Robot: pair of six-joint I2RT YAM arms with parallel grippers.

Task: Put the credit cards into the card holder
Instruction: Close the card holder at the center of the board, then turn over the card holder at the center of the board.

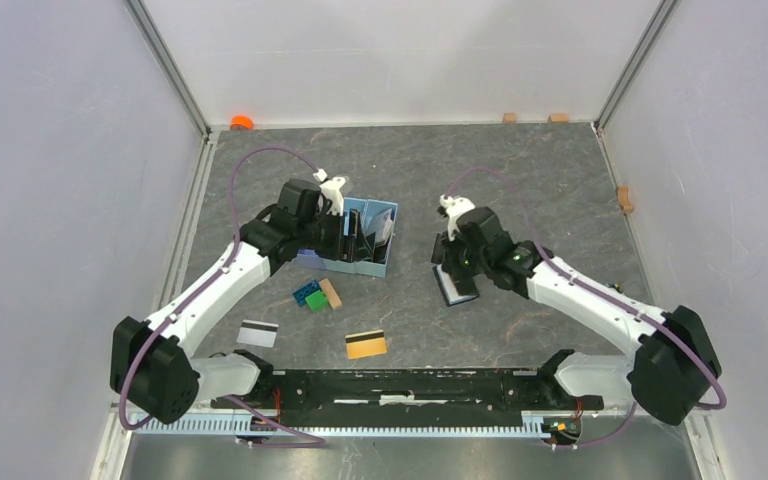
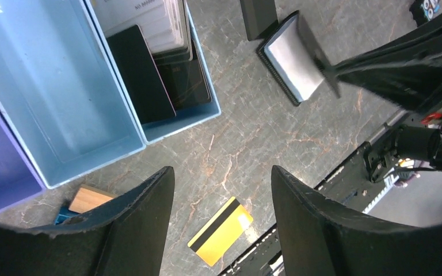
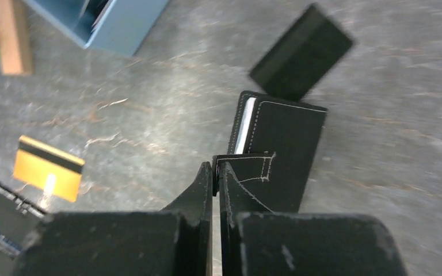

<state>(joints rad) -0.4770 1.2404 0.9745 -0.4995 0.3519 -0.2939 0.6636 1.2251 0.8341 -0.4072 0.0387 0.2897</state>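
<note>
The right gripper (image 3: 214,171) is pinching the card holder (image 3: 285,144) by its tab — black, pale-stitched, light lining showing — while the left gripper (image 2: 223,184) is hanging spread apart.

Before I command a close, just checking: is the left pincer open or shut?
Open: the left pincer stands wide apart, with the gold card visible through the gap.

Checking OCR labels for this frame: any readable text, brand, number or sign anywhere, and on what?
Nothing is fully legible.
Print line on the white card in the blue tray: too small and blurred to read.
Marks on the sticker at the top right corner of the left wrist view: blurred, unreadable.
On the gold card and the card holder: no print visible.
</note>
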